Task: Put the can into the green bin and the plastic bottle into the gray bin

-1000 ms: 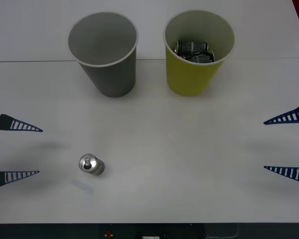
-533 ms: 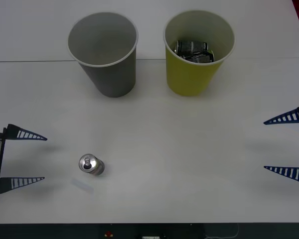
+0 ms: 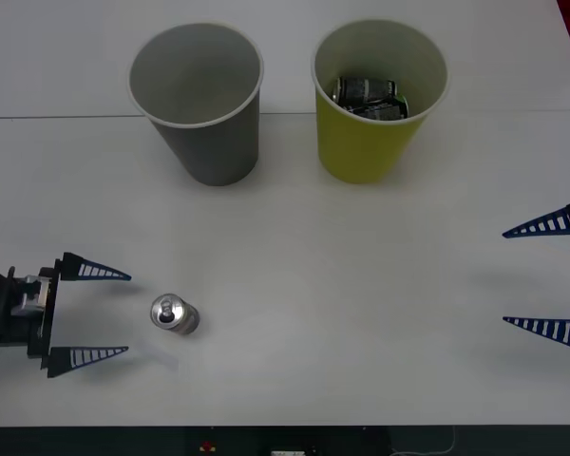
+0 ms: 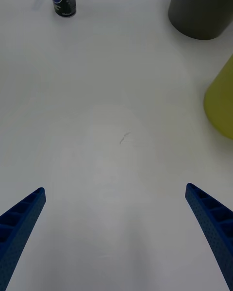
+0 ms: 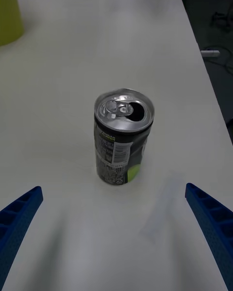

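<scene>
The left gripper (image 3: pixel 123 313) gapes wide just beside the upright can (image 3: pixel 175 315), fingers not touching it.

The left gripper (image 3: pixel 106 313) has two skinny blue fingers, wedge-shaped and tapering to sharp points, with pale ribbed slots along them, bolted onto a chunky black block with a silvery-gray bit and dark cables behind it. The right gripper (image 3: pixel 527 276) has the same blue ribbed wedges. Up close the fingers (image 5: pixel 18 213) look finely dimpled.
</scene>
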You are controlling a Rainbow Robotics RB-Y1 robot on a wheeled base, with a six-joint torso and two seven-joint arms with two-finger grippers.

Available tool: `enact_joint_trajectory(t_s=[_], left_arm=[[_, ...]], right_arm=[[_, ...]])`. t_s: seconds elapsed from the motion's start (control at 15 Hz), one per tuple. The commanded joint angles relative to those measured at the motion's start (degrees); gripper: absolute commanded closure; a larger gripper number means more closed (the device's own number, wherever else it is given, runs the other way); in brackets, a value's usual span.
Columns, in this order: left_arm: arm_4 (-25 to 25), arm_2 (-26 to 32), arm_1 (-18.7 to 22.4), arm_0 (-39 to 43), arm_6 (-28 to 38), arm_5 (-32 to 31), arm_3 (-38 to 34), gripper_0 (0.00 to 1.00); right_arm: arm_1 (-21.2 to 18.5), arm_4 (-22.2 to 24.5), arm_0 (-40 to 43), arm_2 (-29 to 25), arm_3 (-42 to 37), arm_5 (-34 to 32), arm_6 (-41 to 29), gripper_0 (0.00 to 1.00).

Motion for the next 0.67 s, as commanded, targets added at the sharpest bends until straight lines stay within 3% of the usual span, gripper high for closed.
enact_joint_trajectory(t_s=[0.07, 0.67], left_arm=[[-0.1, -0.5, -2.7, 0.1, -0.2, 1.0, 0.0, 0.0], [-0.1, -3.2, -8.9, -1.1, -0.2, 4.4, 0.0, 0.0]], right_arm=[[0.0, 0.0, 0.0, 0.0, 0.0, 0.0, 0.0, 0.0], [0.0, 0.0, 0.0, 0.0, 0.0, 0.0, 0.0, 0.0]])
